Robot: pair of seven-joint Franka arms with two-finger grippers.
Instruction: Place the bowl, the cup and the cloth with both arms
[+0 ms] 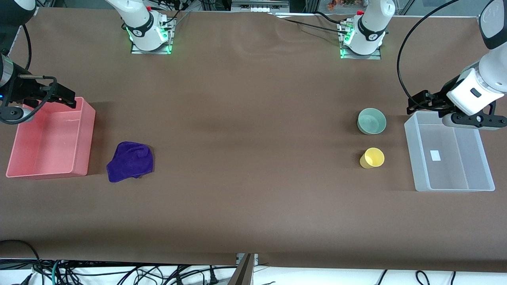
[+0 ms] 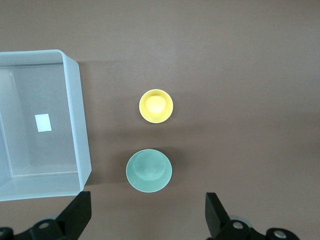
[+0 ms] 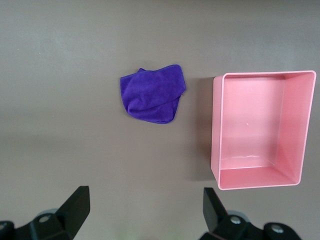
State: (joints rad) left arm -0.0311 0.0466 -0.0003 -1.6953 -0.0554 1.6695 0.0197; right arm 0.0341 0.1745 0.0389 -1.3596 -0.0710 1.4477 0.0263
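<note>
So the bowl (image 1: 372, 121) sits on the brown bench (image 1: 245, 118) near the clear bin (image 1: 449, 156), with the cup (image 1: 372, 158) just beside it, nearer the front camera. The cloth (image 1: 130, 161) is bunched up next to the pink bin (image 1: 51, 139). Left gripper (image 1: 420, 102) hangs over the clear bin, right gripper (image 1: 59, 95) over the pink one, both with jaws spread wide, holding nothing.

Bowl (image 1: 372, 121) and cup (image 1: 372, 158) sit on surface (image 1: 245, 118) toward left arm's end, apart, cup nearer the front camera. Clear bin (image 1: 448, 156) just beside them at that end. Cloth (image 1: 130, 161) toward right arm's end, beside the other bin (image 1: 51, 138), not touching. Both bins hold nothing.
</note>
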